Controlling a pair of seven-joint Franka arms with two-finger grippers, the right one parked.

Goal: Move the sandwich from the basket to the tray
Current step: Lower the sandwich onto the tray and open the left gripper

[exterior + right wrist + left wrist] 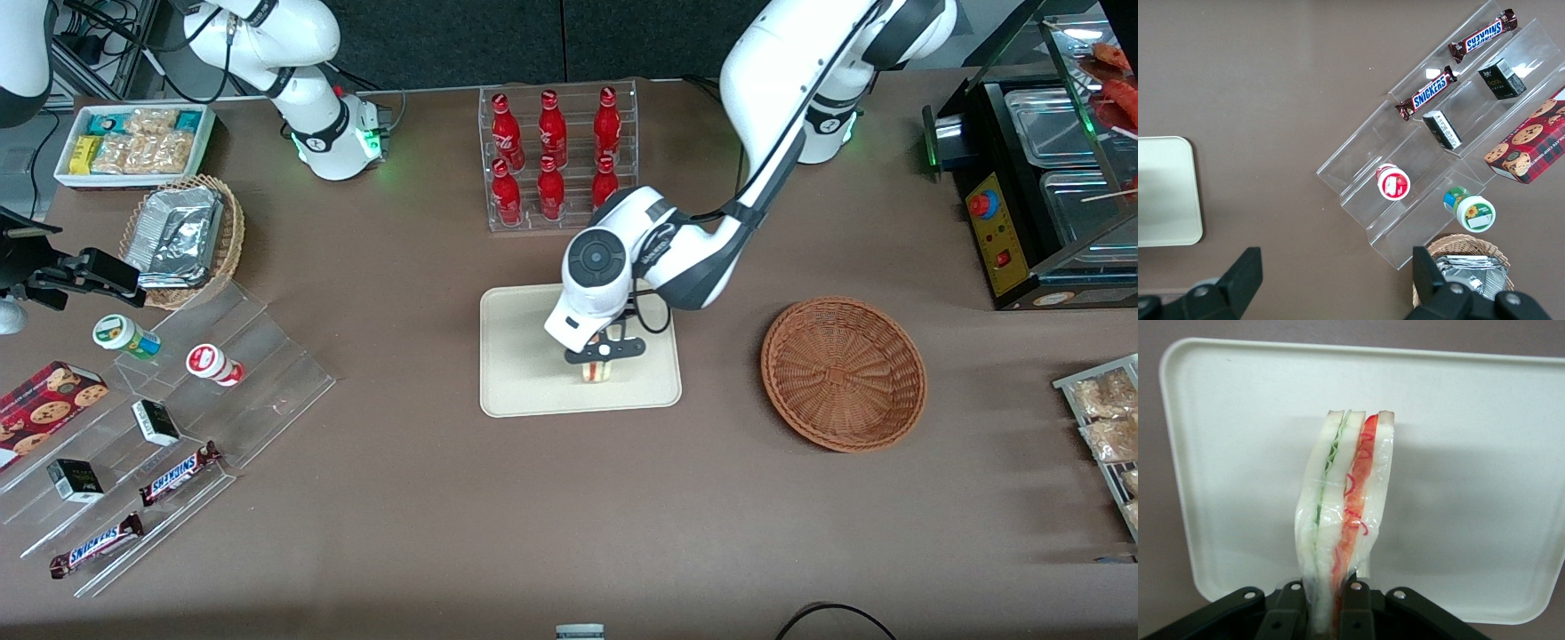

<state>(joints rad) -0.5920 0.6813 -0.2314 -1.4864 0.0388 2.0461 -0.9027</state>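
The sandwich (1341, 507), a plastic-wrapped wedge of pale bread with green and red filling layers, is pinched between my left gripper's fingers (1358, 613). In the front view the gripper (603, 353) is over the cream-beige tray (524, 391), and the sandwich (597, 369) shows just below the fingers, at or just above the tray surface. The tray (1238, 453) fills the wrist view under the sandwich. The reddish-brown wicker basket (843, 372) stands beside the tray, toward the working arm's end, with nothing in it.
A clear rack of red bottles (556, 156) stands farther from the front camera than the tray. A tan basket with foil packets (182, 233), clear display steps with snacks (169, 418) and a white snack bin (133, 142) lie toward the parked arm's end. A black food warmer (1040, 196) stands at the working arm's end.
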